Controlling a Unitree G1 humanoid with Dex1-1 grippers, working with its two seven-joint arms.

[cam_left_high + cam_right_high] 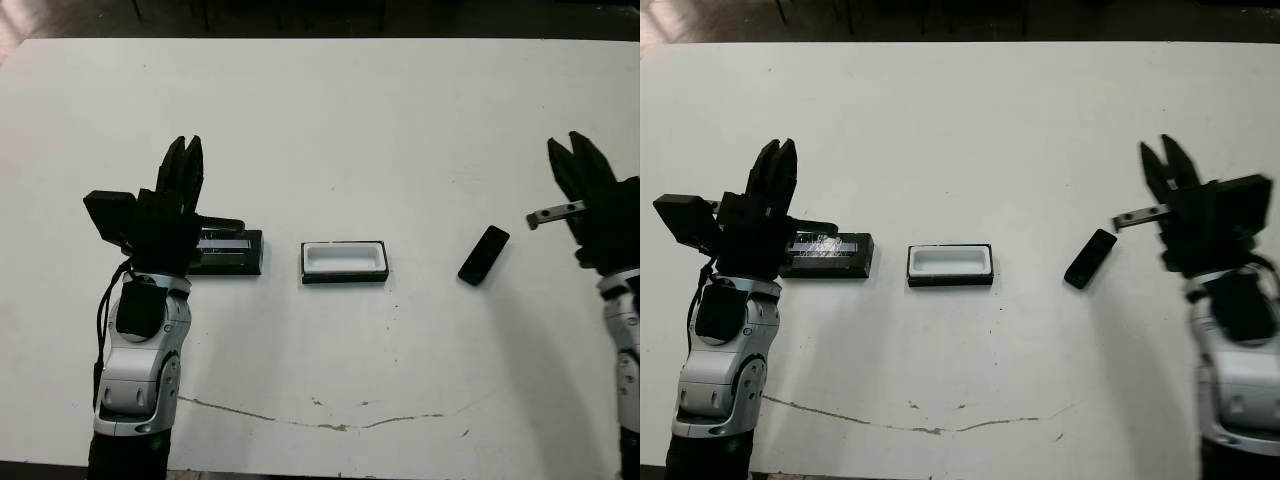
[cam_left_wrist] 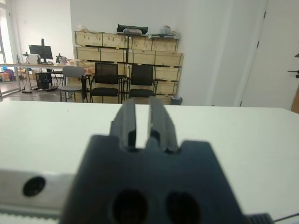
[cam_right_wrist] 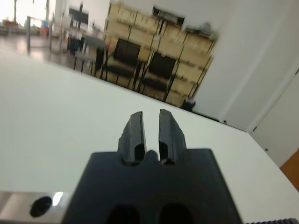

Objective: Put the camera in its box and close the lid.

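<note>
The box (image 1: 344, 261), a shallow black tray with white lining, lies at the table's middle with nothing in it. To its left lies the lid (image 1: 228, 250), flat and black with a silvery strip, its left end hidden behind my left gripper (image 1: 184, 150). That gripper is raised over the lid's left end, its fingers together and holding nothing. The camera (image 1: 484, 255), a slim black bar, lies at an angle to the right of the box. My right gripper (image 1: 1160, 152) hangs to the right of the camera and apart from it, fingers nearly together and holding nothing.
The white table (image 1: 330, 120) has bare room behind and in front of the three things. A thin crack line (image 1: 330, 422) runs near the front edge. Chairs (image 2: 106, 79) and wooden crates (image 2: 126, 46) stand beyond the table's far side.
</note>
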